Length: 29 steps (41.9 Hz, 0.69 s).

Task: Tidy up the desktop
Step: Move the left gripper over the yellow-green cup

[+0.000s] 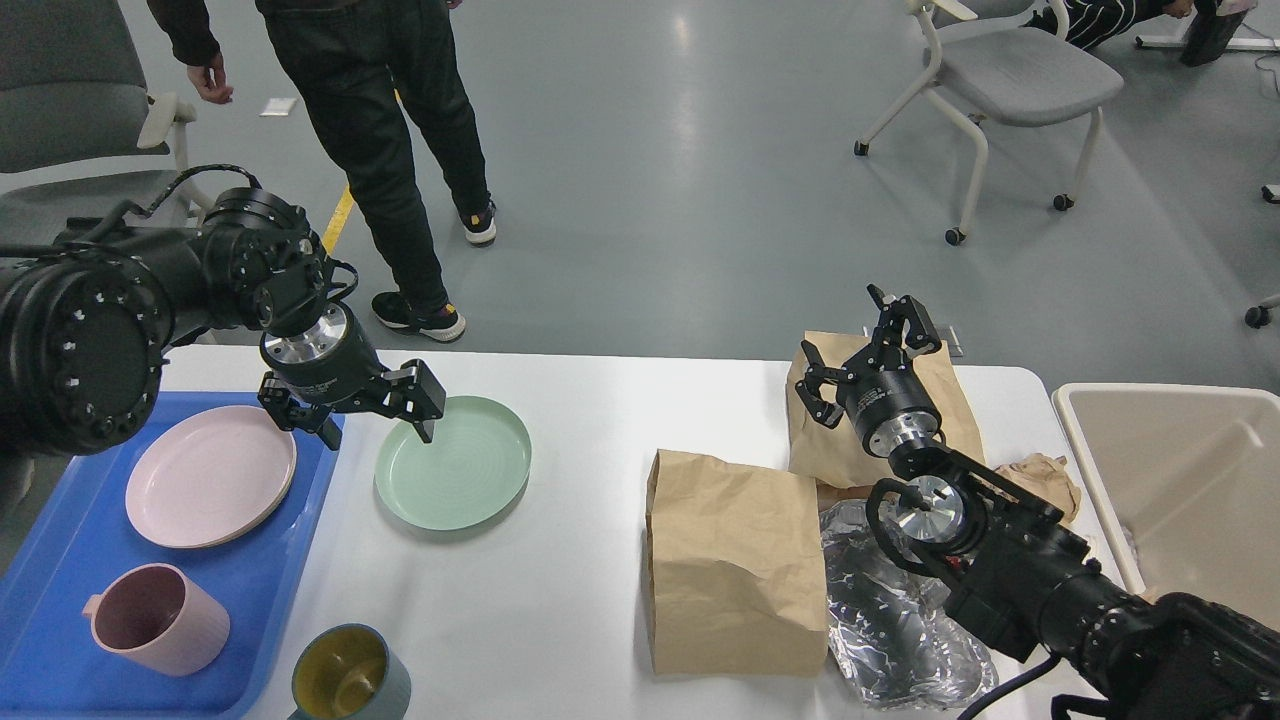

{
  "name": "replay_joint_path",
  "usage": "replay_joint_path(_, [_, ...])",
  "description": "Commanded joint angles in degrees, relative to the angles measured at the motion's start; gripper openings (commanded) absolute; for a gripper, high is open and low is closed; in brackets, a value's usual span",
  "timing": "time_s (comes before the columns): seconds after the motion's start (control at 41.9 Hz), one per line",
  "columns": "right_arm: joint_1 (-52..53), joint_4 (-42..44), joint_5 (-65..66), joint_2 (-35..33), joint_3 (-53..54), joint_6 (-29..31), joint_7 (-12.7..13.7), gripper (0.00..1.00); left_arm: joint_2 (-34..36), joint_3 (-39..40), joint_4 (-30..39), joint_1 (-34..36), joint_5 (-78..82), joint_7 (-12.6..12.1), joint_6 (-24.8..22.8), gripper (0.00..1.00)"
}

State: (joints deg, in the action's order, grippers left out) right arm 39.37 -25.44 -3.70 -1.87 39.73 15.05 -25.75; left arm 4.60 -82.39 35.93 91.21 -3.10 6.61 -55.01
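The white counter (pixel 590 620), the thing to be tidied, filled the lower view and bore clutter at both ends. At its near edge stood a grey cup with a yellow inside (pixel 350 672), apparently not yet sorted, just beside the blue tray (pixel 60 600) over the counter's left edge, where a pink mug (pixel 157 620) and a pink plate (pixel 211 475) looked already gathered. Toward the near right corner lay crumpled foil (pixel 880 620) against a brown paper bag (pixel 735 565), likely rubbish meant for the beige bin (pixel 1180 480) off the right edge. Farther in, the left pincer (pixel 375 410) hung spread over the left rim of the green plate (pixel 453 462); whether a finger touched it I could not tell. It pinched nothing. The right pincer (pixel 860 345) stood spread and empty before a second paper bag (pixel 960 410) by the far edge.
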Motion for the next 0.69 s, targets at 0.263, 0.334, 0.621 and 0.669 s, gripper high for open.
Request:
replay_joint_path(0.263, [0.0, 0.0, 0.0, 0.0, 0.0, 0.0, 0.0, 1.0, -3.5, -5.2, 21.5, 8.0, 0.1, -0.2, 0.0, 0.98])
replay_joint_path(0.334, [0.0, 0.0, 0.0, 0.0, 0.0, 0.0, 0.0, 1.0, -3.5, -6.7, 23.3, 8.0, 0.2, -0.2, 0.0, 0.98])
replay_joint_path(0.621, [0.0, 0.0, 0.0, -0.1, 0.0, 0.1, 0.0, 1.0, -3.5, -8.6, 25.5, 6.8, 0.8, -0.4, 0.0, 0.98])
replay_joint_path(0.669, [0.0, 0.0, 0.0, 0.0, 0.0, 0.0, 0.0, 1.0, -3.5, -8.6, 25.4, 6.2, 2.1, -0.5, 0.0, 0.98])
